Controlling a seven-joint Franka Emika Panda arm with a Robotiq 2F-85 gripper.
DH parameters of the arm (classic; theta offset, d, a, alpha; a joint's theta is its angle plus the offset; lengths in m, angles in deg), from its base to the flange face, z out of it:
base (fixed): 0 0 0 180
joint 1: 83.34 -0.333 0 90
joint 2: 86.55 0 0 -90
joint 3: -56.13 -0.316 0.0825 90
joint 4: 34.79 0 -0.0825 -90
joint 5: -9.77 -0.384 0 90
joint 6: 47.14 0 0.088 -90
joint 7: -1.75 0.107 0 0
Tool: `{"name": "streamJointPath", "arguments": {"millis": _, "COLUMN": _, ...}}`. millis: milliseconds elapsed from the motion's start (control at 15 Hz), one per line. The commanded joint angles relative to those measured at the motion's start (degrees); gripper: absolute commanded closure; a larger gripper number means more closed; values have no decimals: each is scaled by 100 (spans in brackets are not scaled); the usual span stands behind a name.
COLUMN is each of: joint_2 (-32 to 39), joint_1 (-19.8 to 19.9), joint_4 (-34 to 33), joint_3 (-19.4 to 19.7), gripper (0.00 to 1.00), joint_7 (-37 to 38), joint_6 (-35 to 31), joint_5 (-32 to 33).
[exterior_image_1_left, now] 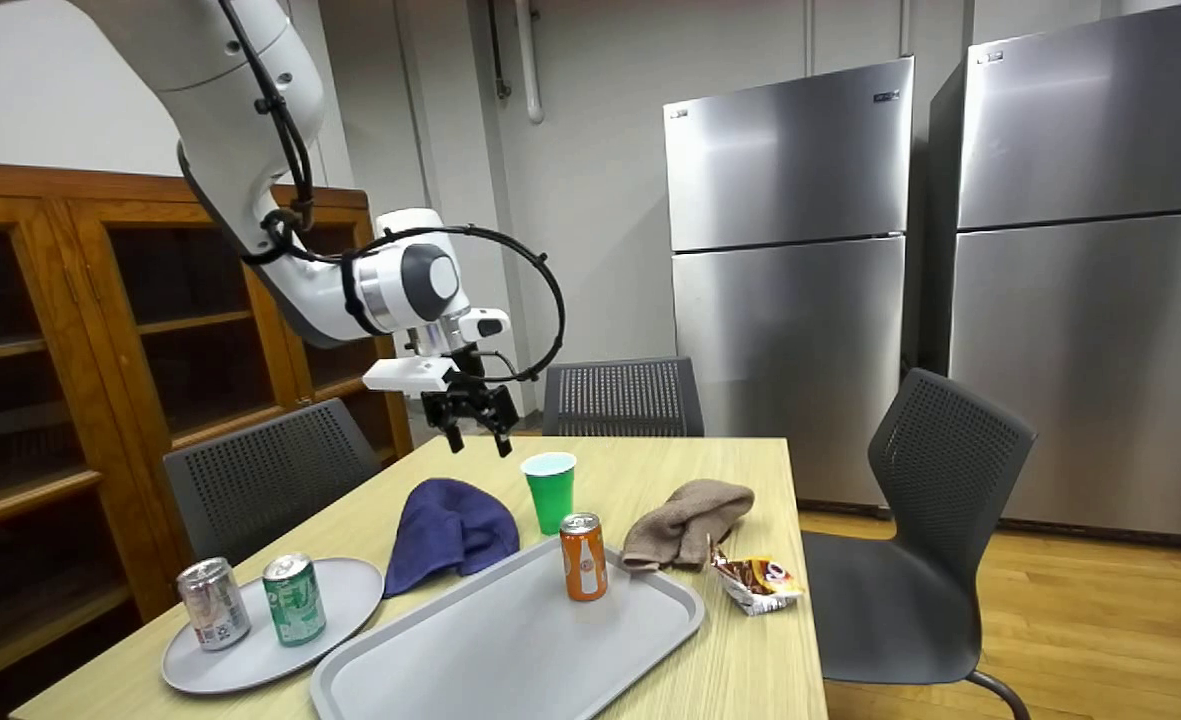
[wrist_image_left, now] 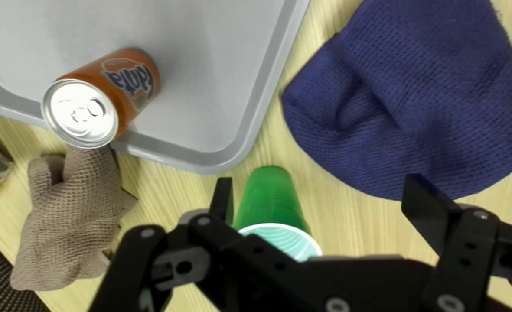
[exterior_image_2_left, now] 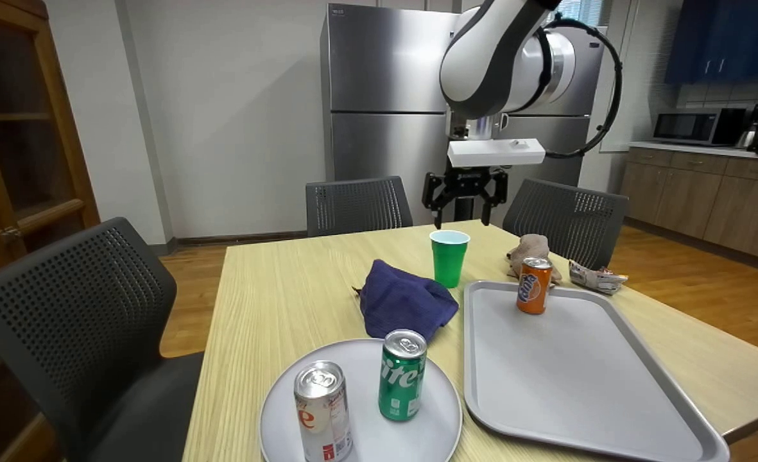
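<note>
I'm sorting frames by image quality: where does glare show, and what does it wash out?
Wrist view: glare whitens much of the lid of the orange can, washing out some detail; the green cup shows clear colour. In an exterior view: soft sheen on a steel refrigerator, outline readable.

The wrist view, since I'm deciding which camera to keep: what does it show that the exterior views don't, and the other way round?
Only the wrist view makes out the ringed lines inside the green cup. Only the exterior views show the round plate with the green can and the silver can standing on it, the steel refrigerators and the robot arm. All share the cup itself, the open gripper, the orange can standing on the tray, the blue cloth, the brown cloth and the crumpled packet.
</note>
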Motion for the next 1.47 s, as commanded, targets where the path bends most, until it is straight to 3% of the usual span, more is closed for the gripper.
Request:
{"name": "streamJointPath", "arguments": {"millis": 0, "joint_2": -377, "joint_1": -187, "joint_4": 319, "joint_3": -280, "gripper": 0, "joint_7": -18, "joint_6": 37, "joint_5": 161}}
{"name": "streamJointPath", "arguments": {"millis": 733, "joint_2": -453, "joint_1": -794, "joint_4": 517, "joint_3": -1229, "gripper": 0, "joint_7": -176, "joint_6": 300, "joint_5": 90}}
{"name": "streamJointPath", "arguments": {"millis": 1400, "joint_2": -253, "joint_1": -945, "joint_4": 689, "joint_3": -1459, "gripper": 0, "joint_7": -417, "joint_6": 816, "joint_5": 89}}
